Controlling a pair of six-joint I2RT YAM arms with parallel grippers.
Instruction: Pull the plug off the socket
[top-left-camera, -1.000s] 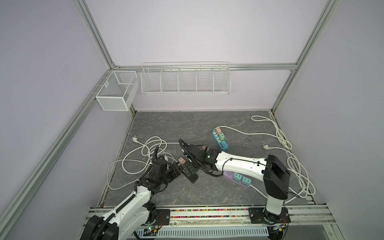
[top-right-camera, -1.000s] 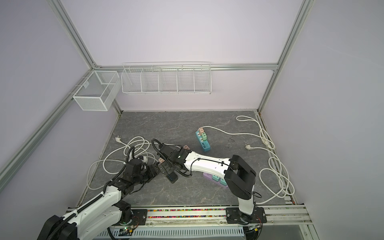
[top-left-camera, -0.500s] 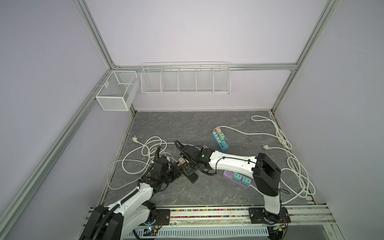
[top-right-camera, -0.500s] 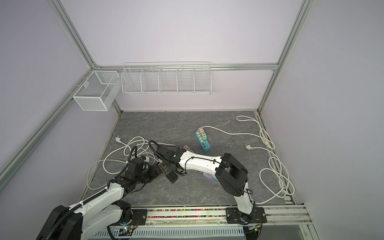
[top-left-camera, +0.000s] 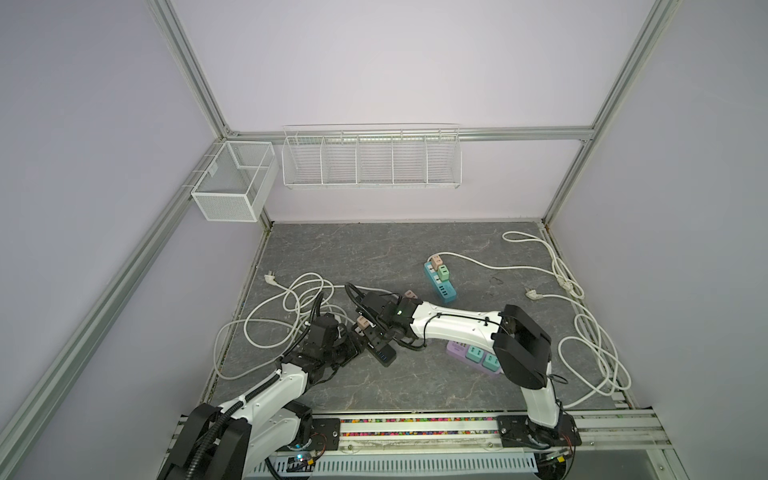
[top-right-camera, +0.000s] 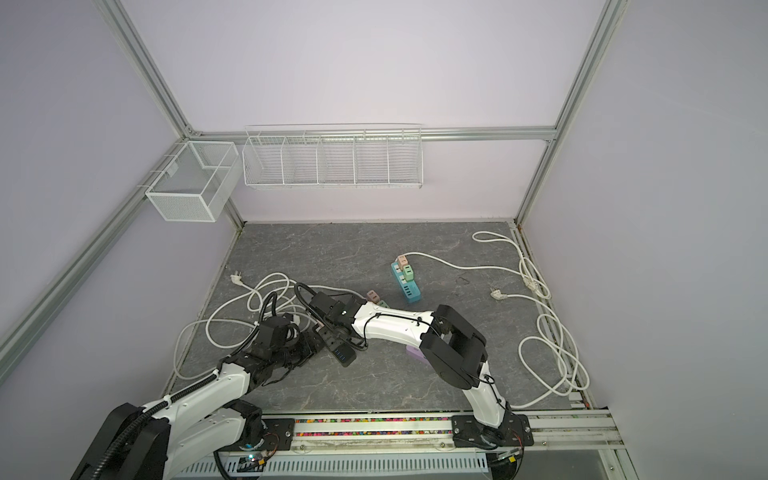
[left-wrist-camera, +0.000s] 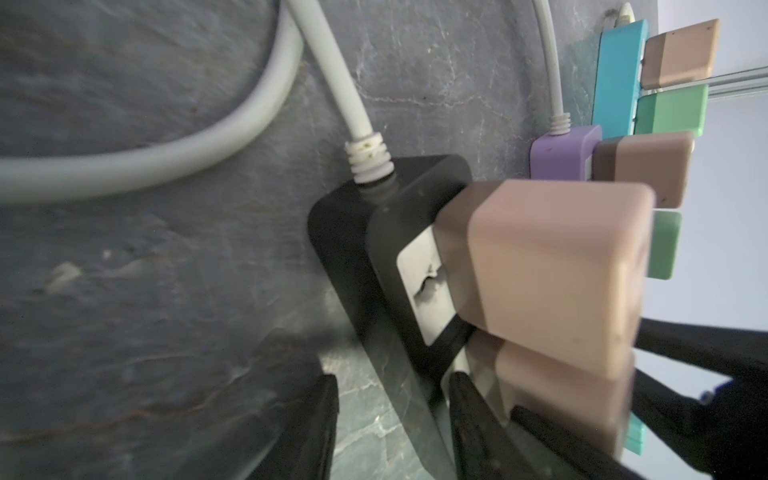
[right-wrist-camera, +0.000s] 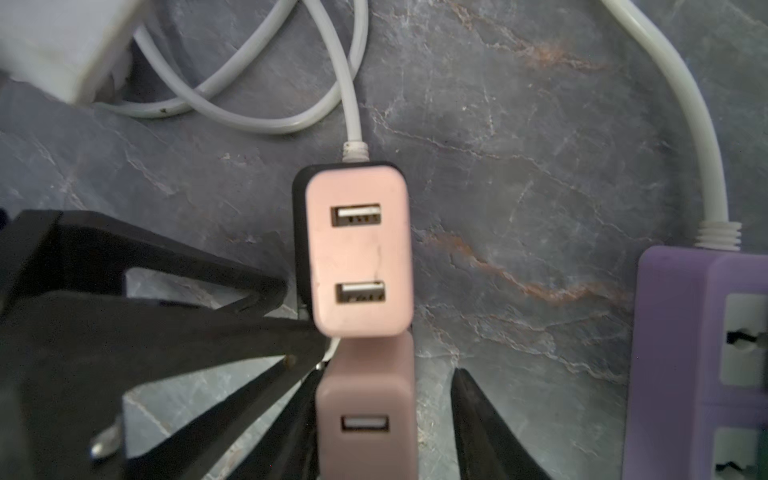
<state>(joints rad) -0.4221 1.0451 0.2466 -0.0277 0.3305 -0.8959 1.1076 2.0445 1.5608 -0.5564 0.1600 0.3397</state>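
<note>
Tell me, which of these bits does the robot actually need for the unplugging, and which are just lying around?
Part of the job:
- black power strip
- end pink plug, by the strip's cord
- second pink plug, beside it

Just lying about:
- blue power strip
- purple power strip
- white cables
- wire baskets on the wall

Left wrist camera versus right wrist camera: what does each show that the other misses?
Only the left wrist view shows the blue power strip with a tan plug and a green plug, and the socket face of the black power strip from the side. Only the right wrist view shows the USB ports on the pink plugs and the empty sockets of the purple power strip. Both show the black power strip, pink plugs, purple power strip, white cables and grey table.
</note>
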